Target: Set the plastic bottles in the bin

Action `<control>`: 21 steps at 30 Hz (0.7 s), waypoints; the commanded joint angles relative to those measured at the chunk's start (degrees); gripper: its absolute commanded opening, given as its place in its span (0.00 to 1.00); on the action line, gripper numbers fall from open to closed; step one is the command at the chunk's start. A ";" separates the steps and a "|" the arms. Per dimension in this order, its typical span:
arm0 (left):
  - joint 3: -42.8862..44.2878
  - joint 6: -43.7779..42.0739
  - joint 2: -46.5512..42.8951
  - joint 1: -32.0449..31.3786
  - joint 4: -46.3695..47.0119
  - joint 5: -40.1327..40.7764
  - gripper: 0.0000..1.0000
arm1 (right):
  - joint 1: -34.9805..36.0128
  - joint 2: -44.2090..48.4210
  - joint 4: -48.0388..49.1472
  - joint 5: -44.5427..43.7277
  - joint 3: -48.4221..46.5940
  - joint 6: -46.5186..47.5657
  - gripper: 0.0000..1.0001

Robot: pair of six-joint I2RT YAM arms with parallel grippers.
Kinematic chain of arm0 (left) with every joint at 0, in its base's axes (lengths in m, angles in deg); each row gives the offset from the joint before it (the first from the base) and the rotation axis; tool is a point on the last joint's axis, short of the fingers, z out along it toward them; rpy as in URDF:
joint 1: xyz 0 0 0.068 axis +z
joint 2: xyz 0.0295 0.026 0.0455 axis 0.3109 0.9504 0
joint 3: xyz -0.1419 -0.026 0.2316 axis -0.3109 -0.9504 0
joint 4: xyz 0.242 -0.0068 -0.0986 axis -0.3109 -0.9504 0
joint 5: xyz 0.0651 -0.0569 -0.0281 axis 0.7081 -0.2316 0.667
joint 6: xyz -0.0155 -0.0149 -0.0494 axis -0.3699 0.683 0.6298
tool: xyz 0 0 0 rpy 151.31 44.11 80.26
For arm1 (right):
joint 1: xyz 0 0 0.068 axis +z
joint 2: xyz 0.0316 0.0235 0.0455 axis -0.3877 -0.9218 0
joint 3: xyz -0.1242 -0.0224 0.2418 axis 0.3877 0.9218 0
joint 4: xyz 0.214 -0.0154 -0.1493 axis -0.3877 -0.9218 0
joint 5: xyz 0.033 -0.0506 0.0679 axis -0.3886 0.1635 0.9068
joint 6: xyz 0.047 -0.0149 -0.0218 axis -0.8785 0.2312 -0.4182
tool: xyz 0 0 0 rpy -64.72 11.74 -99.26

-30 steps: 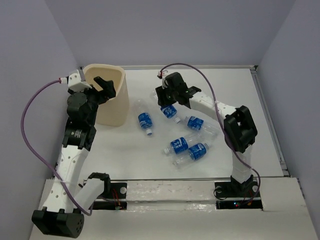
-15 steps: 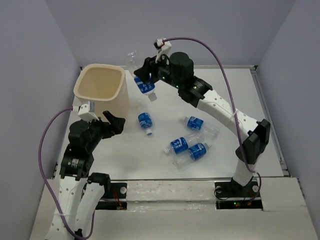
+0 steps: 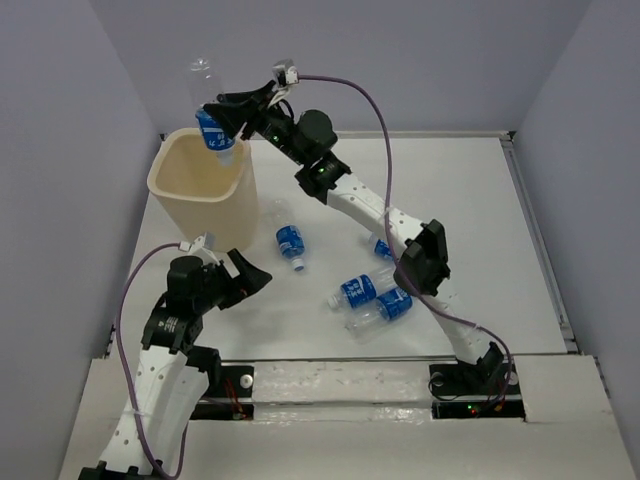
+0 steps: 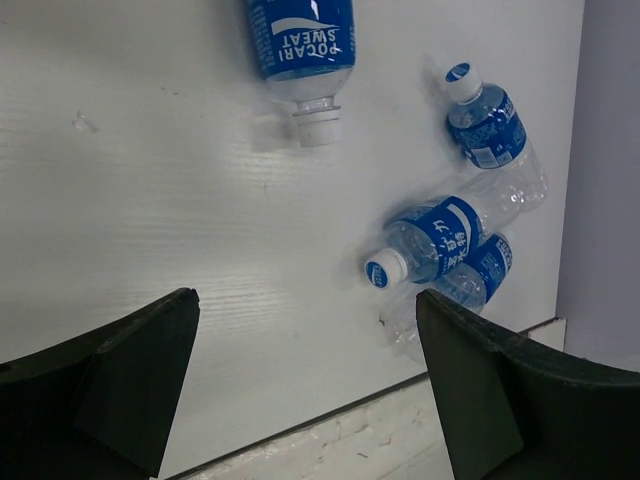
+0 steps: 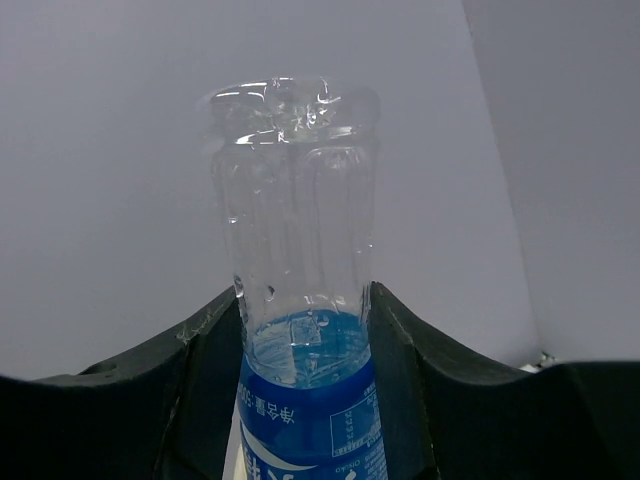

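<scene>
My right gripper (image 3: 228, 120) is shut on a clear plastic bottle (image 3: 207, 88) with a blue label, held base up over the far edge of the cream bin (image 3: 228, 214). In the right wrist view the bottle (image 5: 300, 270) sits between the closed fingers (image 5: 205, 370). Several more bottles lie on the white table: one (image 3: 291, 244) near the bin, two side by side (image 3: 357, 290) (image 3: 393, 302), and one (image 3: 381, 244) partly hidden behind the right arm. My left gripper (image 3: 248, 275) is open and empty, low over the table in front of the bin. The left wrist view shows its spread fingers (image 4: 130, 370) and the lying bottles (image 4: 300, 45) (image 4: 432, 238) (image 4: 488, 122).
The right arm's elbow (image 3: 424, 262) hangs over the bottles at centre right. A raised table edge (image 3: 540, 240) runs along the right side. Grey walls enclose the table on three sides. The table's near edge (image 4: 330, 415) lies some way nearer than the left gripper.
The right arm lifted a bottle off the table and swung it left to above the bin. The left arm pulled back from the bin toward the near edge.
</scene>
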 commanded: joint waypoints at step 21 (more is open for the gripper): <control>2.17 10.08 8.16 -16.86 14.79 17.14 0.99 | 4.06 24.77 3.91 -3.76 33.83 12.31 0.97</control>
